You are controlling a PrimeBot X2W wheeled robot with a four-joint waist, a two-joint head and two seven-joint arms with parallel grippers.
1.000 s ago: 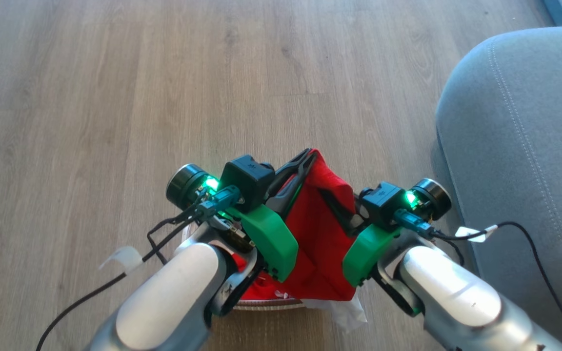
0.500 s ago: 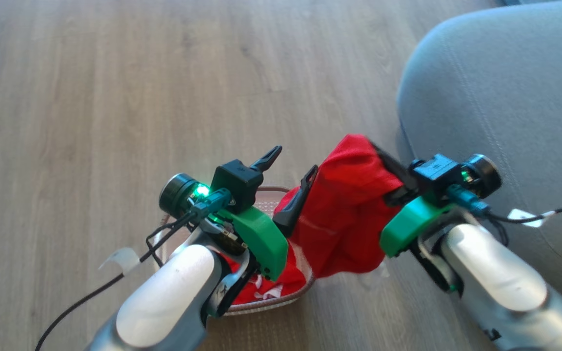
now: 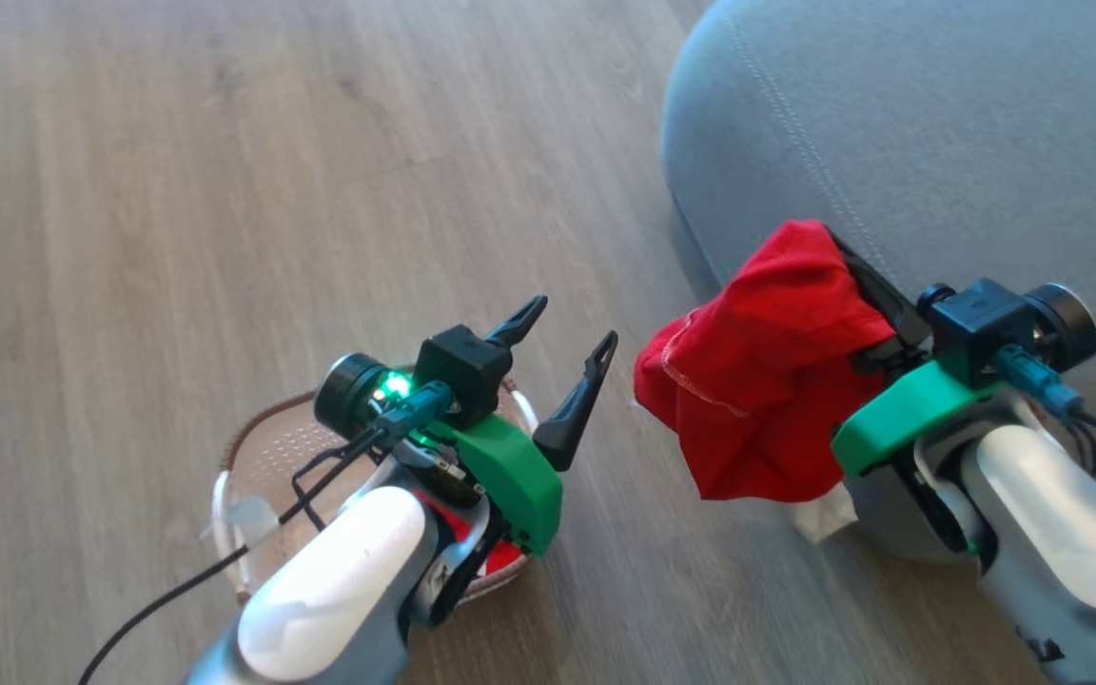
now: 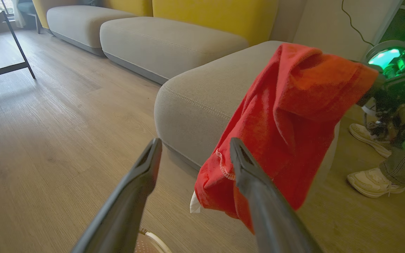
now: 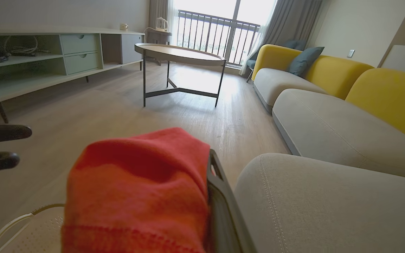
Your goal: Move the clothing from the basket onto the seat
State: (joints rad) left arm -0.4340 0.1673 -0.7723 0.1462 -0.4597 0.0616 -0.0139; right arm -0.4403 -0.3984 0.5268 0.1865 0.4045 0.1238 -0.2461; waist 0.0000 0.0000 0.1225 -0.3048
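Low in the lower left of the head view sits the basket (image 3: pixel 253 433) on the wood floor (image 3: pixel 225 190), partly under the left arm. A bit of red cloth (image 3: pixel 500 555) peeks out inside it, so more seems left to move. Just above it the left hand (image 3: pixel 575 321) is wide open and holds nothing. To the right, the right hand (image 3: pixel 876 304) is squeezed tight on a bunch of the red clothing (image 3: pixel 762 381), which hangs down in a soft lump. The lump looks to be over the floor, right by the round edge of the big grey seat (image 3: pixel 938 124) in the upper right, not over its top yet. If the hand lets go now, the cloth would likely drop on the floor. The low hanging end could also drag on the seat's side and slip out.
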